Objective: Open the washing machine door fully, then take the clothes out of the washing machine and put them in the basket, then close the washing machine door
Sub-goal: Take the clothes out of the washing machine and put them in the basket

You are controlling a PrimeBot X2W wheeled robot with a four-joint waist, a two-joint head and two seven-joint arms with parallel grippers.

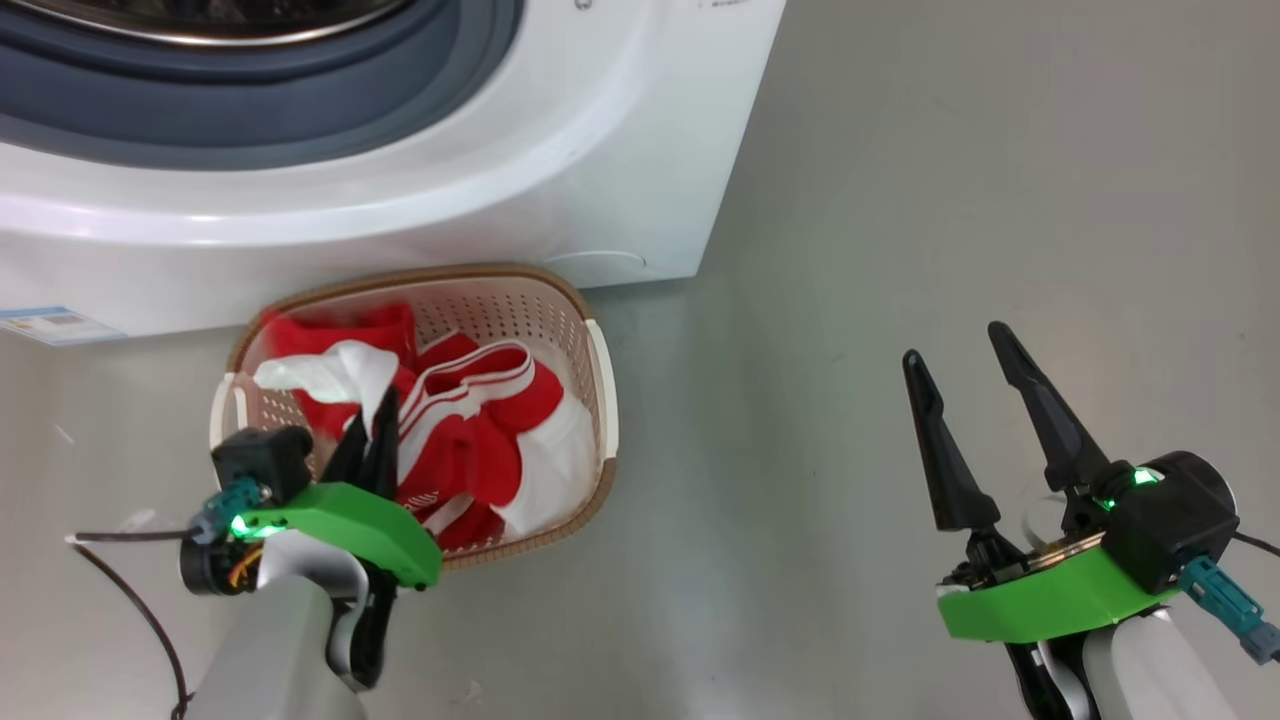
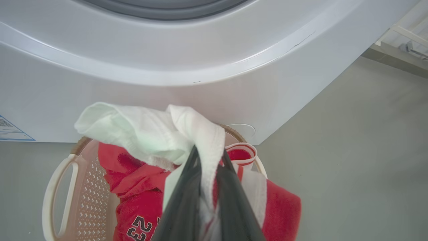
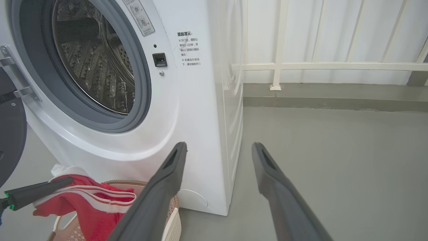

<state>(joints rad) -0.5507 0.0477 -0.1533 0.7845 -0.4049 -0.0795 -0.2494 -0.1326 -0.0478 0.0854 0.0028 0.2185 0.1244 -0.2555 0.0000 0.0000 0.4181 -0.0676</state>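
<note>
Grey floor (image 1: pixel 850 300) under basket (image 1: pixel 560 310), clothes (image 1: pixel 470 440) pinched in closed left claw (image 1: pixel 378 410) just above it; right claw (image 1: pixel 955 345) spread, empty.

Red clothes (image 1: pixel 470 450) heaped in the basket (image 1: pixel 603 400).
The washing machine (image 1: pixel 450 170) is seen open; its door (image 3: pixel 10 134) is seemingly swung wide.

the washing machine (image 1: pixel 560 150) is clad in smooth, glossy white panels. its drum (image 3: pixel 97 63) is made of shiny perforated steel and ringed by a matt grey rubber seal (image 3: pixel 142 83). the basket (image 1: pixel 520 300) is moulded in cream perforated plastic with a brown woven-look rim. the clothes (image 1: pixel 470 440) are of soft, creased red and white cloth. the fingers (image 3: pixel 160 194) of the right gripper (image 1: pixel 952 342) are finished in matt dark plastic. the floor (image 1: pixel 900 250) is smooth, grey and faintly sheened.
</note>
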